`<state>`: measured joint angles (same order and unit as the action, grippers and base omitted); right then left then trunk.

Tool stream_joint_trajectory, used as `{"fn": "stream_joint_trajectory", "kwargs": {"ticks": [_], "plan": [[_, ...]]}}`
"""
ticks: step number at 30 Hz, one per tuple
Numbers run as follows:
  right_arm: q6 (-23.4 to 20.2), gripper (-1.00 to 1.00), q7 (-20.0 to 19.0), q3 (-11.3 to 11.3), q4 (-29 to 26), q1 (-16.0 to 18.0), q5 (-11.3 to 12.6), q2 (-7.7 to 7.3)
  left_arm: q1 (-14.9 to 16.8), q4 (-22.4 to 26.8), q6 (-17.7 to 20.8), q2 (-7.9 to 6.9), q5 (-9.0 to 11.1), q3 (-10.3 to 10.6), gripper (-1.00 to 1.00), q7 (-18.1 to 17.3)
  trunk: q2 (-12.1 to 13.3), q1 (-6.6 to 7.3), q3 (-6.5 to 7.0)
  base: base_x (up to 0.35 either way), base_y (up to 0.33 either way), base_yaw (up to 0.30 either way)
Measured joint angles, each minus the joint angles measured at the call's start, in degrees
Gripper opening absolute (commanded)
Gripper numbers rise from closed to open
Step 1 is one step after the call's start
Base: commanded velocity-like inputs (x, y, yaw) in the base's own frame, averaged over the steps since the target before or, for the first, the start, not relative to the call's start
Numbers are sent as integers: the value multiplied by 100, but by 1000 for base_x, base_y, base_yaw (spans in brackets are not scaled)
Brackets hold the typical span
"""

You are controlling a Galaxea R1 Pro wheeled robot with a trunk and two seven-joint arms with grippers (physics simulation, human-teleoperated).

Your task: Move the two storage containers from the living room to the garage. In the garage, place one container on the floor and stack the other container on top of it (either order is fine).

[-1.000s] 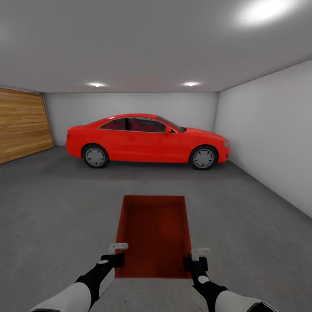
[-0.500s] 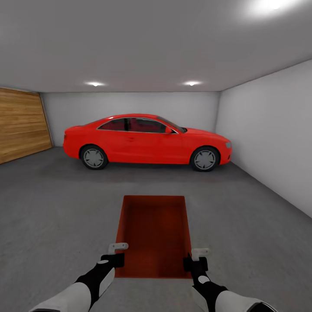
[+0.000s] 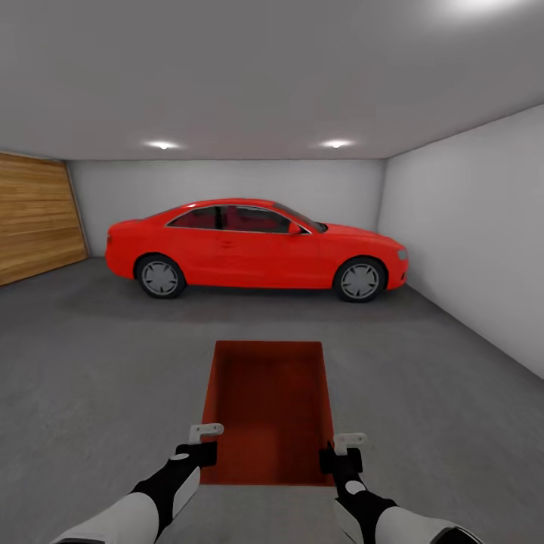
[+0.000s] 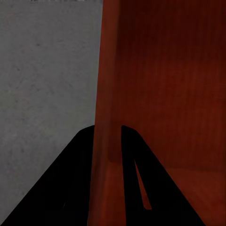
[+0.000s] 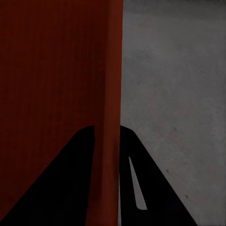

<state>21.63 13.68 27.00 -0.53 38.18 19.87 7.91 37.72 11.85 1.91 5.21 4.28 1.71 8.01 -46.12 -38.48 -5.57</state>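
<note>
Garage: grey mottled concrete floor [image 3: 91, 363], plain white walls [image 3: 468, 227], a wood-plank door [image 3: 34, 219] at left, and a red car [image 3: 253, 245] parked across the far end. A red-orange bin [image 3: 268, 412] hangs above the floor, left hand [image 3: 205, 444] and right hand [image 3: 338, 451] each clamped on a side wall.

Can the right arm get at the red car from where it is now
Probably not. The right gripper is shut on the red-orange open-top storage container's side wall, and the red car stands far across bare grey concrete floor.
</note>
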Motion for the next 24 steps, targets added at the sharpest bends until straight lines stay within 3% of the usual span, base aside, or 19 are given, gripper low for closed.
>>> {"fn": "stream_joint_trajectory", "kwargs": {"ticks": [19, 24], "plan": [[3, -100, 0, 7, 5, -1, 9, 0, 2, -9, -1, 3, -11, -10, -100, 0, -1, 0, 0, 313, 0, -1], [-2, -100, 2, 11, 6, -1, 10, 0, 2, -16, 2, 4, -17, -17, -100, -2, 0, 0, 0, 322, 0, -195]]}}
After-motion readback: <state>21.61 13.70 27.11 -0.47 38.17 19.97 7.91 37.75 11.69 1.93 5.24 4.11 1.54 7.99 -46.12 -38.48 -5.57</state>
